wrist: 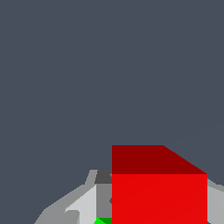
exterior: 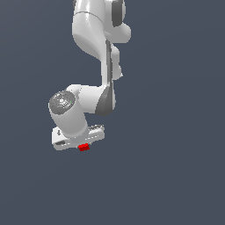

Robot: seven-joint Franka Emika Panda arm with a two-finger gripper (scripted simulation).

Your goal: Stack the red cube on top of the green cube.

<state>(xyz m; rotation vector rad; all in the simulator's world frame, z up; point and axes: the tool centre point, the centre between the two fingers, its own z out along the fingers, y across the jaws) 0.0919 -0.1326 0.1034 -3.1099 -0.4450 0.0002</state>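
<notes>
In the exterior view the white arm hangs over the grey floor, and its hand covers most of my gripper (exterior: 82, 144). The red cube (exterior: 84, 147) peeks out from under the hand's edge. In the wrist view the red cube (wrist: 159, 188) is large and close, set between the grey fingers (wrist: 103, 197) of my gripper (wrist: 159, 203), which press against both its sides. A thin sliver of the green cube (wrist: 103, 221) shows just past the red cube's lower corner, farther from the camera. In the exterior view the green cube is hidden by the hand.
Only the plain dark grey floor (exterior: 176, 176) surrounds the arm. No other objects show in either view.
</notes>
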